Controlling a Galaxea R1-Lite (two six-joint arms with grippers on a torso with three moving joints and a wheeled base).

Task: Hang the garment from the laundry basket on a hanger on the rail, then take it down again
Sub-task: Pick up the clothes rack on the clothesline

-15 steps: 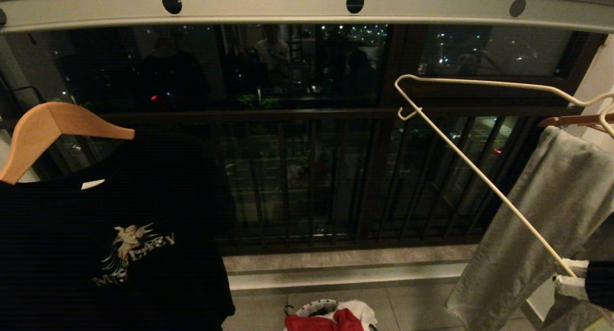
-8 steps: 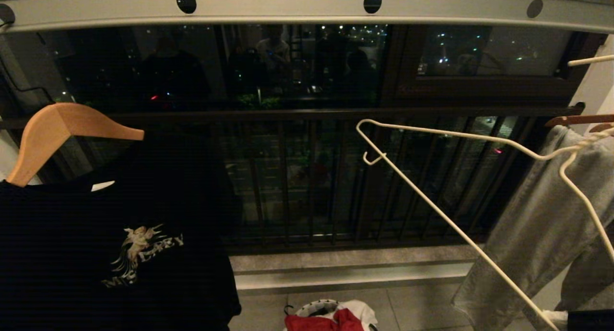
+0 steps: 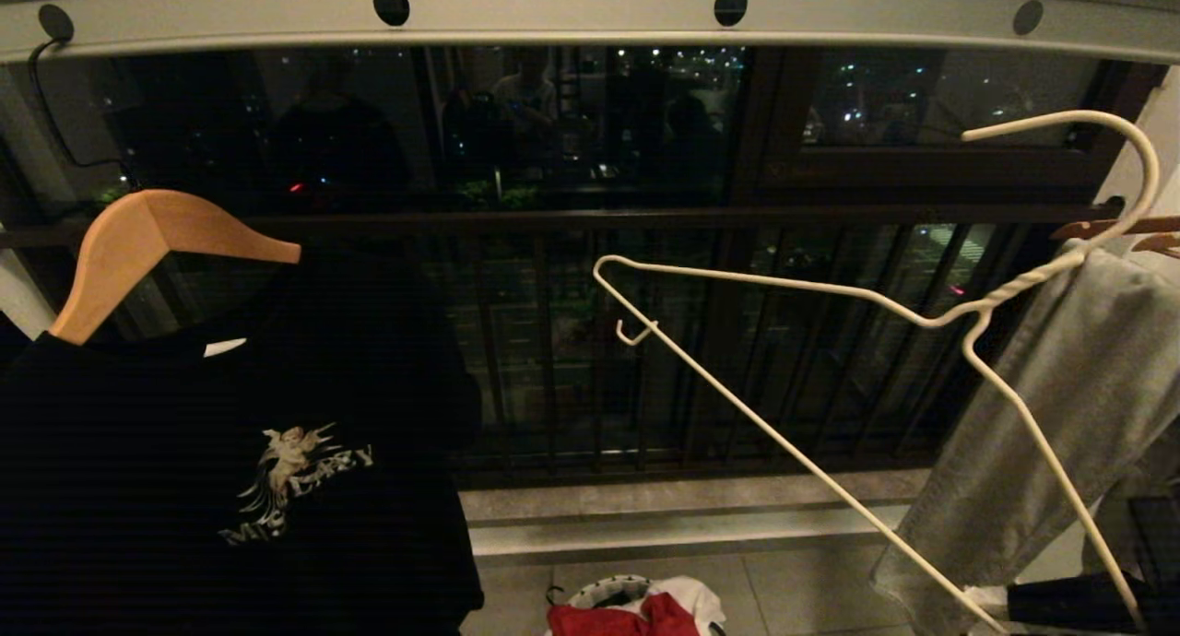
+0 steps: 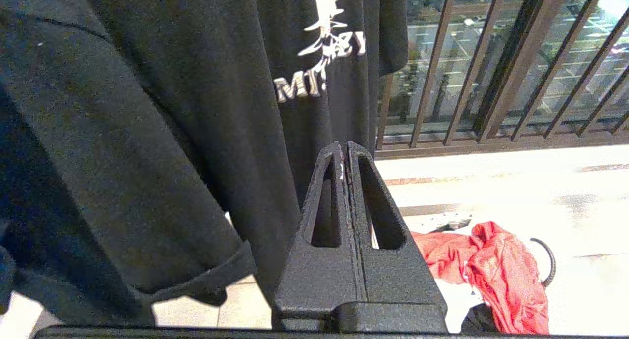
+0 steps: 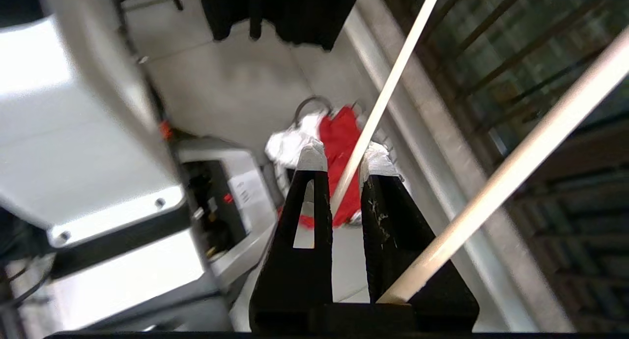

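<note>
Little of the task looks done: the garment lies crumpled in the laundry basket on the floor, and the hanger is off the rail, tilted in mid-air with nothing on it. Going left to right, I count one wooden hanger carrying one black T-shirt, one basket holding the one red garment beside a white cloth, one white wire hanger, and one grey cloth draped at the far right. The left gripper hangs beside the black shirt's hem with its fingers pressed together and empty. The right gripper, low at the right, is clamped on the wire hanger's bottom bar. Dressing the hanger and hooking it on the rail both remain, by my reading.
</note>
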